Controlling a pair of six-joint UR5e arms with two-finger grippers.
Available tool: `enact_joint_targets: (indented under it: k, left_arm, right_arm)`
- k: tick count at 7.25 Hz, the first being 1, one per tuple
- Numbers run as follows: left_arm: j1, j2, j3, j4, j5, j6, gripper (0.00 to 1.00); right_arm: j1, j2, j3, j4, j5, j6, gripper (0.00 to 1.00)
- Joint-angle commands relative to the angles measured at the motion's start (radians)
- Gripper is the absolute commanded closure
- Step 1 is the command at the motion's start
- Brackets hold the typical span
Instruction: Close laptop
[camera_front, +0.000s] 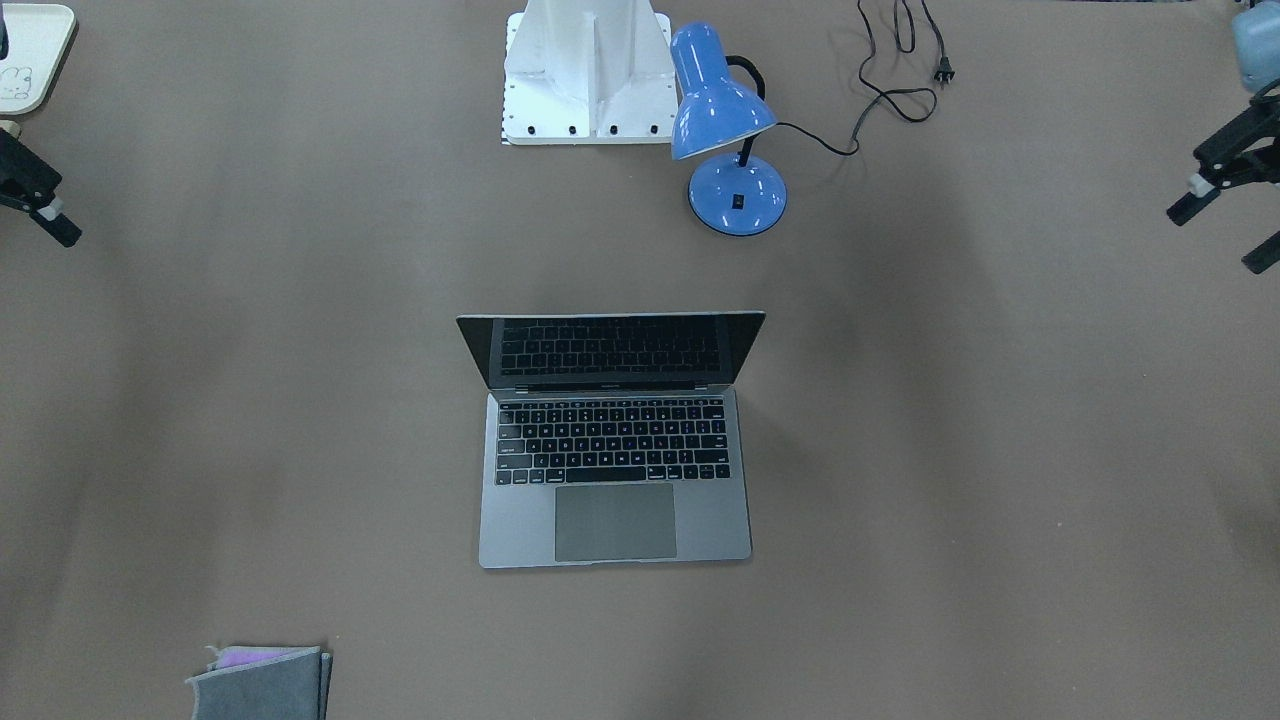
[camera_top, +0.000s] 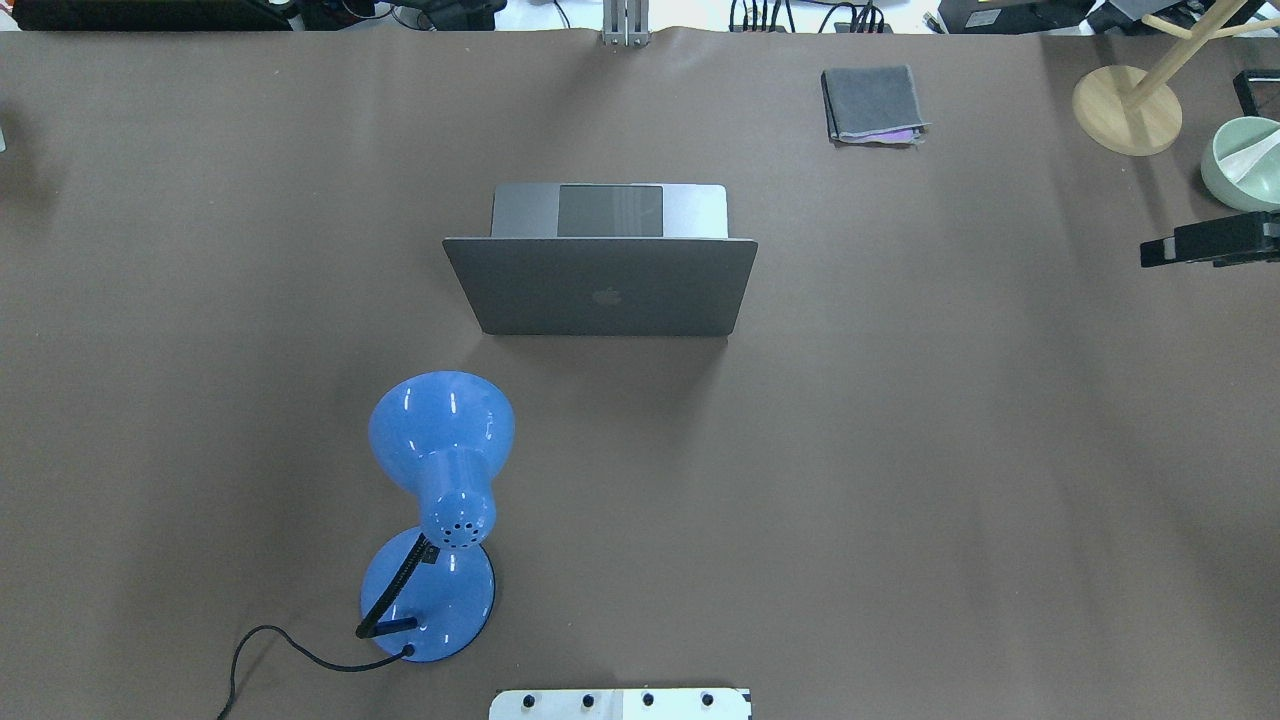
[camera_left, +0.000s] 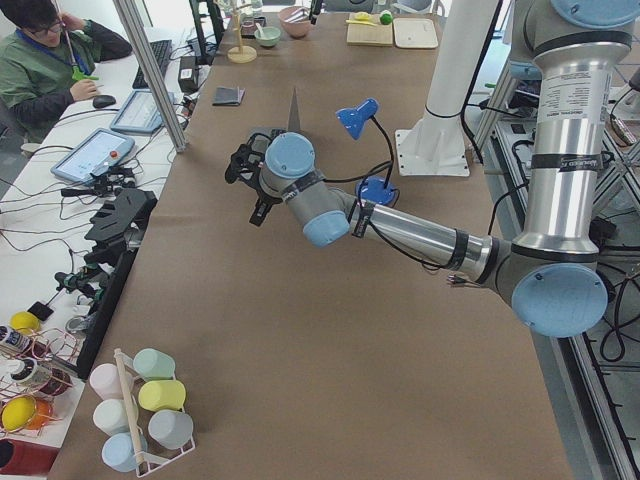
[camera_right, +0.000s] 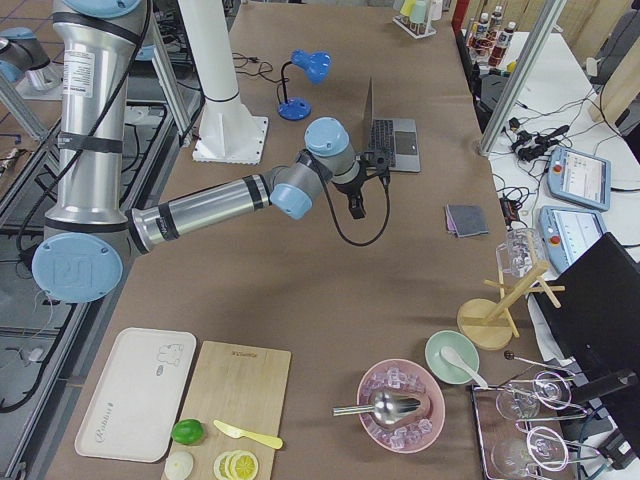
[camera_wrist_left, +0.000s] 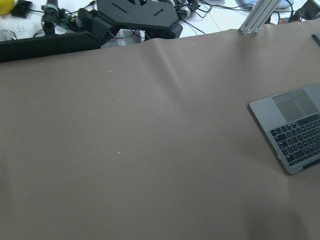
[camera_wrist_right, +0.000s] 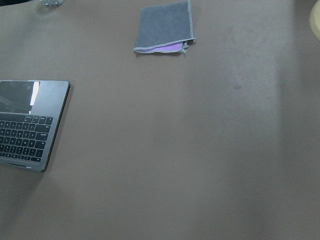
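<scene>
Laptop (camera_top: 600, 290) mid-table (camera_top: 950, 450), open, lid back toward robot base (camera_top: 620, 705), keyboard on far side. Lamp (camera_top: 440, 470) between laptop and base, offset to robot's left; cord (camera_top: 265, 629) trails further left. Pouch (camera_top: 872, 103) at far edge, right of laptop. 2 grippers at opposite table ends, well apart from laptop: left gripper (camera_front: 1217, 240), right gripper (camera_top: 1150, 254).

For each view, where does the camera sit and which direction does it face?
Front-facing: across the table, facing the robot; shows laptop keyboard, base, left gripper, right gripper.
Overhead: behind the robot, looking forward and down; laptop lid, base edge, right gripper.
Left: table's left end, looking along it; left arm near.
Right: table's right end; right arm near.
Left wrist: down on the laptop's corner; no robot part.
Right wrist: down on laptop and grey pouch; no robot part.
Front-facing and overhead share the blue lamp.
</scene>
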Motion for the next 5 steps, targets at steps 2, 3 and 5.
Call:
enact_joint_targets:
  k: [2,3,5]
  left_arm:
    - [0.243,-0.086,-0.058,0.009,0.179,-0.234,0.02]
    - [0.29,-0.11,-0.089,0.074,0.201,-0.249,0.02]
    - [0.394,-0.226,-0.244,0.466,0.311,-0.249,0.02]
  right_arm:
    - [-0.163,0.003,0.172,-0.16,-0.174,0.133,0.0]
    - [-0.218,0.042,0.261,-0.333,-0.238,0.162,0.0]
    - [-0.367,0.195,0.287,-0.532,-0.387,0.275,0.0]
